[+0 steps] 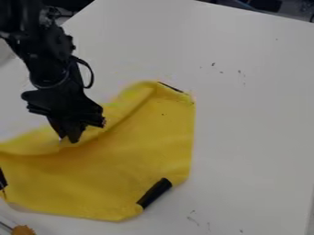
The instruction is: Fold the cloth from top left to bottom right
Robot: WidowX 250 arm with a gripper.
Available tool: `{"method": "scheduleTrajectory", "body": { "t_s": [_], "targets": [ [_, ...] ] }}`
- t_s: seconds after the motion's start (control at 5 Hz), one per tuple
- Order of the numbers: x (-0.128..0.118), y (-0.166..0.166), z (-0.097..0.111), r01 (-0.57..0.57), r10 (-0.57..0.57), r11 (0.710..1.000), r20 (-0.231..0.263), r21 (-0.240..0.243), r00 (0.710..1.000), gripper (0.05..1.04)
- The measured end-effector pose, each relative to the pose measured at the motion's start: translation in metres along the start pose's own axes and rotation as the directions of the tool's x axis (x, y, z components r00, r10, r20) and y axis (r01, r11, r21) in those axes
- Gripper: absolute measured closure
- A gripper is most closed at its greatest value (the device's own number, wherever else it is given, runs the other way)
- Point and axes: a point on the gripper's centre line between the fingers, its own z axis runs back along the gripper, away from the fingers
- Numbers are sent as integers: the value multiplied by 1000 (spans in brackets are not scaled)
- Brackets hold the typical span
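Near, a black strip edged the yellow cloth, which lay on the surface, mostly lower right of the jaws, its long axis lower left to upper right. Farther, the gripper met its rolled upper-left margin; whether the jaws were spread or closed could not be told.

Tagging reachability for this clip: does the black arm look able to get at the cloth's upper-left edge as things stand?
Probably yes: its end effector hangs right at the curled upper-left edge of the yellow cloth, with nothing visible in the way.
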Motion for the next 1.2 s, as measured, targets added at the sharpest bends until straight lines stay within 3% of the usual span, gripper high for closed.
{"method": "scheduleTrajectory", "body": {
  "t_s": [0.2, 0.4, 0.8, 1.0, 1.2],
  "targets": [
    [-3, -11, -8, 8, -9, 1000, -17, -20, 1000, 973],
    [-5, -11, -11, 9, -9, 1000, -24, -22, 1000, 786],
    [-14, -10, -12, -12, 10, 1000, -71, -18, 997, 192],
    [-17, -8, -5, -15, 15, 1000, -89, 1, 996, 70],
    [-16, -9, -1, 3, -2, 1000, -81, 6, 997, 74]
  ]
}}
